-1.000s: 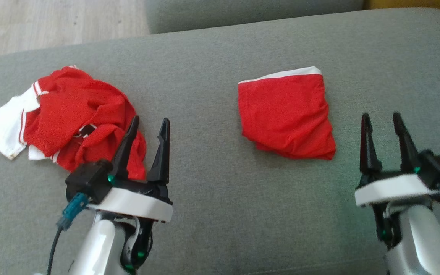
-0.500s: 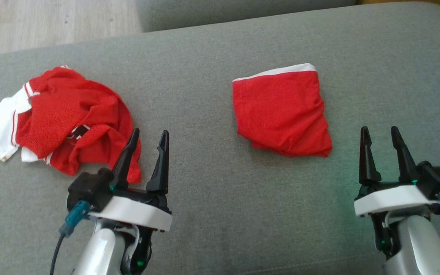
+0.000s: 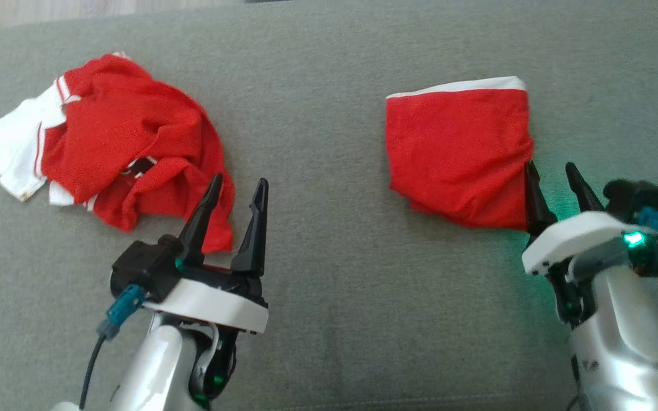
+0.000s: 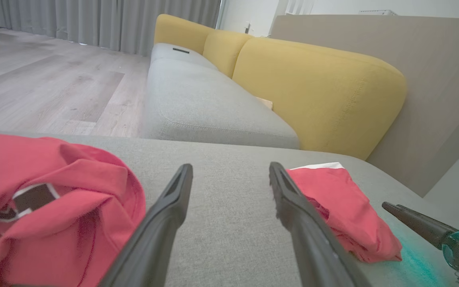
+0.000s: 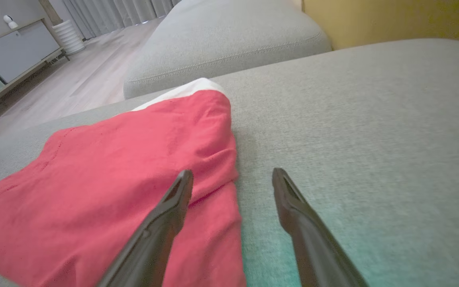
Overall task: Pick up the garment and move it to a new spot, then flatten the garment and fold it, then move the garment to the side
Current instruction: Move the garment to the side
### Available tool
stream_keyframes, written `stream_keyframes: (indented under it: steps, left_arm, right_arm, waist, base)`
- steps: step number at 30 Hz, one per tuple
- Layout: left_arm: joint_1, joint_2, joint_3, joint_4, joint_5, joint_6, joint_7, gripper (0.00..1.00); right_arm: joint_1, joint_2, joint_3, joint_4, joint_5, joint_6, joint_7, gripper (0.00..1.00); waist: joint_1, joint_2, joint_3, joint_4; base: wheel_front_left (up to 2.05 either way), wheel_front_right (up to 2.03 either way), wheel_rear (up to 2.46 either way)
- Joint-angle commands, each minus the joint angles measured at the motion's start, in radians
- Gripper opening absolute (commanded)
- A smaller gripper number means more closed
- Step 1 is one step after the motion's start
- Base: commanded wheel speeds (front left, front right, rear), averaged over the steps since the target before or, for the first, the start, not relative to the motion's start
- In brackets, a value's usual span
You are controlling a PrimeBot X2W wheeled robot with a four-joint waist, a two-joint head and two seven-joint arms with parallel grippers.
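Note:
A crumpled red garment with white sleeves (image 3: 123,131) lies at the left of the grey cushion (image 3: 317,171); the left wrist view has it at lower left (image 4: 34,191). A folded red garment with a white band (image 3: 457,148) lies flat at the right (image 4: 341,199) (image 5: 114,179). My left gripper (image 3: 238,180) stands open and empty just right of the crumpled garment's near edge (image 4: 230,166). My right gripper (image 3: 550,166) is open at the folded garment's near right corner, with its left finger over the red cloth and its right finger over bare cushion (image 5: 232,172).
A second grey seat cushion (image 4: 205,107) and a yellow backrest (image 4: 317,87) lie beyond the work cushion. Wooden floor (image 4: 46,83) runs past the far left edge. A cabinet (image 5: 18,48) stands across the room.
The head camera has shifted, so the whole picture moved. My right gripper has advanced to the folded garment's right corner. The left gripper stays by the crumpled garment. Both stay open.

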Motion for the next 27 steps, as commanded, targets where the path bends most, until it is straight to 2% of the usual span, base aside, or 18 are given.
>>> stream_keyframes:
  steps: [1, 6, 13, 14, 15, 16, 21, 27]
  left_arm:
    - [-0.048, 0.007, 0.019, -0.033, 0.000, 0.002, -0.005, 1.00]
    - [-0.059, 0.007, 0.012, -0.029, -0.005, 0.004, -0.005, 1.00]
    - [-0.063, 0.007, 0.008, -0.028, -0.003, 0.007, -0.005, 1.00]
    - [-0.064, 0.007, 0.008, -0.028, -0.002, 0.007, -0.005, 1.00]
    - [-0.064, 0.007, 0.009, -0.027, 0.001, 0.008, -0.005, 1.00]
    - [-0.064, 0.007, 0.010, -0.027, 0.004, 0.008, -0.005, 1.00]
    - [-0.060, 0.007, 0.017, -0.029, 0.008, 0.009, -0.005, 1.00]
    - [-0.064, 0.007, 0.016, -0.034, 0.007, 0.007, -0.005, 1.00]
  right_arm:
    - [-0.057, -0.001, 0.014, -0.002, 0.013, -0.001, 0.020, 1.00]
    - [-0.145, -0.001, -0.008, 0.124, 0.071, -0.001, 0.093, 1.00]
    - [-0.196, -0.001, 0.034, 0.274, 0.100, -0.001, 0.163, 1.00]
    - [-0.201, -0.001, 0.044, 0.288, 0.103, -0.001, 0.167, 0.93]
    - [-0.205, -0.001, 0.054, 0.298, 0.103, -0.001, 0.167, 0.54]
    - [-0.210, -0.002, 0.063, 0.305, 0.092, -0.001, 0.162, 0.00]
    - [-0.230, -0.039, 0.101, 0.309, 0.029, -0.001, 0.134, 0.00]
    - [-0.257, -0.169, 0.196, 0.273, -0.046, -0.001, 0.136, 0.00]
  waist:
    - [0.0000, 0.0000, 0.021, 0.024]
    - [0.0000, 0.0000, 0.041, 0.056]
    - [0.0000, 0.0000, 0.045, 0.067]
    - [0.0000, 0.0000, 0.044, 0.066]
    - [0.0000, 0.0000, 0.042, 0.064]
    - [0.0000, 0.0000, 0.040, 0.060]
    - [0.0000, 0.0000, 0.033, 0.040]
    - [0.0000, 0.0000, 0.037, 0.010]
  base:
    - [0.00, 0.00, 0.00]
    - [0.00, 0.00, 0.00]
    - [0.00, 0.00, 0.00]
    - [0.00, 0.00, 0.00]
    - [0.00, 0.00, 0.00]
    - [0.00, 0.00, 0.00]
    - [0.00, 0.00, 0.00]
    - [0.00, 0.00, 0.00]
